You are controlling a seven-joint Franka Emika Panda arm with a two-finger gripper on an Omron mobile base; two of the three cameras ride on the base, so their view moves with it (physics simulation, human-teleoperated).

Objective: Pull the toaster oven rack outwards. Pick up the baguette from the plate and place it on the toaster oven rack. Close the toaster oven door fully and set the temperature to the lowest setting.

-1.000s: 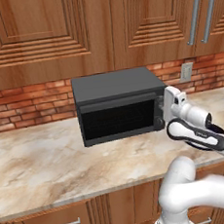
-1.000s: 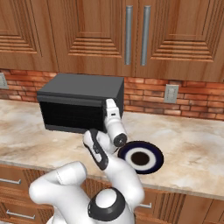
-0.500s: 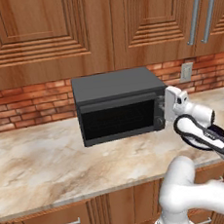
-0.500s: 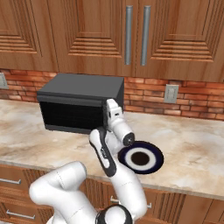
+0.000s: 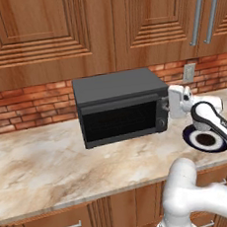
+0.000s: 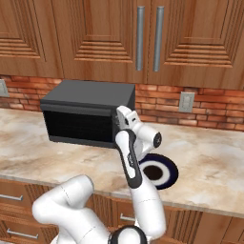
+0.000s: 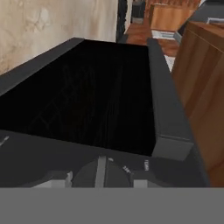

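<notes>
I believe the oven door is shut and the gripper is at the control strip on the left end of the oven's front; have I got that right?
Not quite. The oven door is shut, but the control strip is on the right end of the oven's front, and the gripper is there. The left base view shows it.

Matte black toaster oven (image 5: 119, 105); plate (image 6: 164, 172) navy-rimmed; counter (image 5: 36, 163) beige marble; red brick backsplash (image 5: 30, 102).

I see toaster oven (image 5: 120, 107) blocking ctr-back of counter (image 5: 36, 163); wide open room to its left and front. Plate (image 6: 159, 171) crowds right side; cabinets (image 5: 47, 33) cap overhead.
</notes>
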